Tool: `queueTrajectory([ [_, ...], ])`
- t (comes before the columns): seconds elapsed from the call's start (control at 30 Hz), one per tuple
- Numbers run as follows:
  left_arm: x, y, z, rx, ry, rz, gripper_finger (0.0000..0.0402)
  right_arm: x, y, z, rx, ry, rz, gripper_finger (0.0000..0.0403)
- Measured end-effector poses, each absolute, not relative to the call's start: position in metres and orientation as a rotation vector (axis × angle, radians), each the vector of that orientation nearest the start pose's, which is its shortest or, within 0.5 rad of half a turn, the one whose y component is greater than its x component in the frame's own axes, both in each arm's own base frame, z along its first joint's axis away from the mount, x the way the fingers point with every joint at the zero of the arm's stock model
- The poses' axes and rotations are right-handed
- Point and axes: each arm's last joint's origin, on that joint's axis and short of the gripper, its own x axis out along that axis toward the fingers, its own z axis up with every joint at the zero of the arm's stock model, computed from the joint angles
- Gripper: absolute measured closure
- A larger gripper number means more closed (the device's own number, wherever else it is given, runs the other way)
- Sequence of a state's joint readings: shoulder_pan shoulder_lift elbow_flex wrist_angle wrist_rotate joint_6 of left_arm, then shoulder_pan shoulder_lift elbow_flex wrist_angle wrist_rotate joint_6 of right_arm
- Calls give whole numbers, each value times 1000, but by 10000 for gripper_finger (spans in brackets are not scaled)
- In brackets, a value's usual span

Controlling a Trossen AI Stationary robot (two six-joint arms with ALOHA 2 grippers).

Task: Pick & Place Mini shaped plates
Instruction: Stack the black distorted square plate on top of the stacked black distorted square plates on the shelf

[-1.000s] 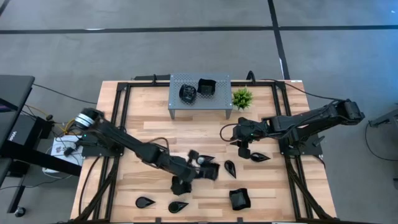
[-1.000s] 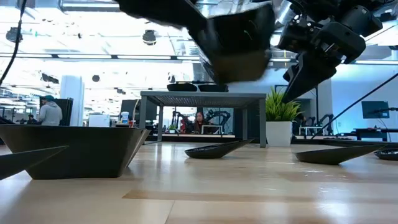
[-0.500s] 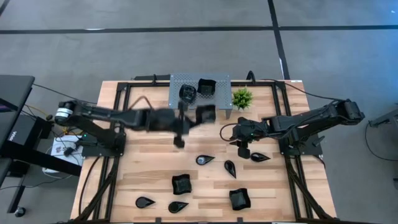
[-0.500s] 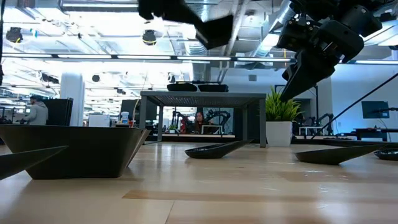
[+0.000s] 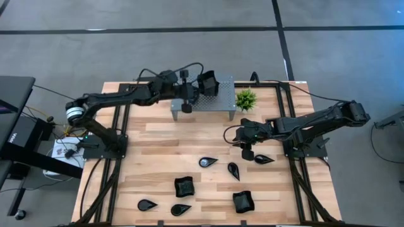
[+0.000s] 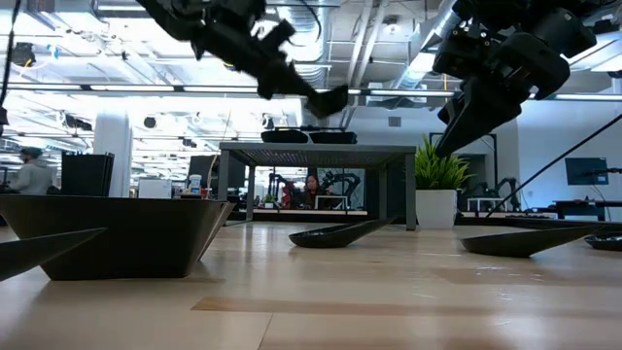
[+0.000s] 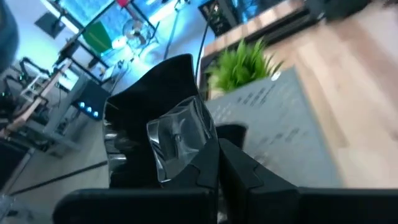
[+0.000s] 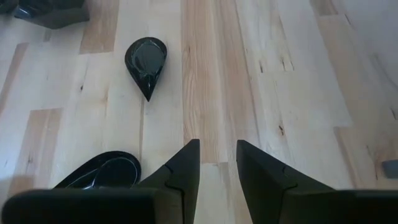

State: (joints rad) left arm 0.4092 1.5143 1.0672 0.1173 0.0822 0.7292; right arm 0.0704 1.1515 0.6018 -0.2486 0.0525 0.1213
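Presently a square plate (image 5: 207,84) is held clamped in the left claw (image 5: 194,88) above the rack (image 5: 221,101) at the worktop's far edge. Right claw (image 5: 247,150), parted and empty, hangs near a teardrop plate (image 5: 263,159). Risk: a glossy rim may slip out before release.

Wooden table (image 5: 158,145) — black plates (image 5: 184,186), plant (image 5: 245,99)

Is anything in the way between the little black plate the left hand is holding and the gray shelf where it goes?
Nothing visible blocks it. The left hand holds a wavy square plate right over the gray shelf. Two plates already sit on the shelf, mostly hidden under the hand, so how much room is left is unclear.
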Motion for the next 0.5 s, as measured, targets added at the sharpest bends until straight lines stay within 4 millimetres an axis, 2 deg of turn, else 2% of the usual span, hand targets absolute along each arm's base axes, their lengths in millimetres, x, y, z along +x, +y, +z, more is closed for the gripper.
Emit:
queueTrajectory([
  [0.17,322,152,264,634,472,208,395,220,14,199,67,793,-32,302],
  [0.5,330,146,256,666,463,150,388,220,14,199,69,793,-32,302],
])
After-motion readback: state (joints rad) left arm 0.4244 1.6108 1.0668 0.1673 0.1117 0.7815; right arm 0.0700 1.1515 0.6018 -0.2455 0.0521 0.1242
